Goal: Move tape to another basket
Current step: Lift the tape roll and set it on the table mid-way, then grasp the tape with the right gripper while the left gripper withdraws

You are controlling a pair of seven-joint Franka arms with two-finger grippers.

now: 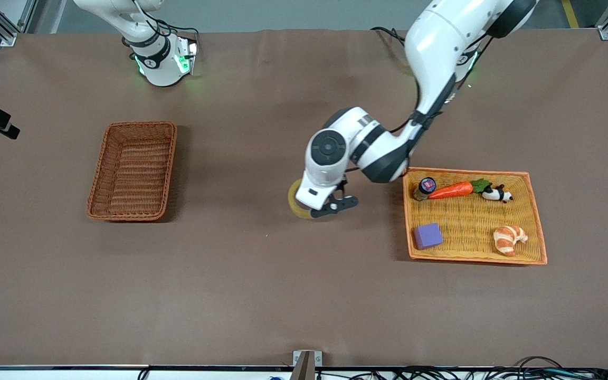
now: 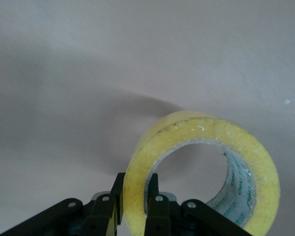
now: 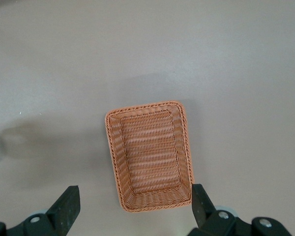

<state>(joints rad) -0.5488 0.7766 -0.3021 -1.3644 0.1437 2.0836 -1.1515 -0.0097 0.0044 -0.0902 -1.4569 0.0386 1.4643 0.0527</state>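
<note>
The tape (image 1: 296, 199), a yellowish translucent ring, hangs above the bare brown table between the two baskets. My left gripper (image 1: 310, 211) is shut on it. In the left wrist view the tape (image 2: 201, 132) is held flat, and my left gripper (image 2: 136, 191) pinches its wall with one finger outside the ring and one inside the hollow. The reddish-brown wicker basket (image 1: 140, 125) stands empty toward the right arm's end. My right gripper (image 3: 134, 196) is open and empty, waiting high over the basket (image 3: 147, 107). It is mostly out of the front view.
A shallow yellow-orange tray (image 1: 467, 172) toward the left arm's end holds a carrot (image 1: 450, 190), a small bottle (image 1: 424, 187), a panda toy (image 1: 496, 195), a purple block (image 1: 428, 235) and a croissant (image 1: 510, 239). The left arm's elbow overhangs the tray's corner.
</note>
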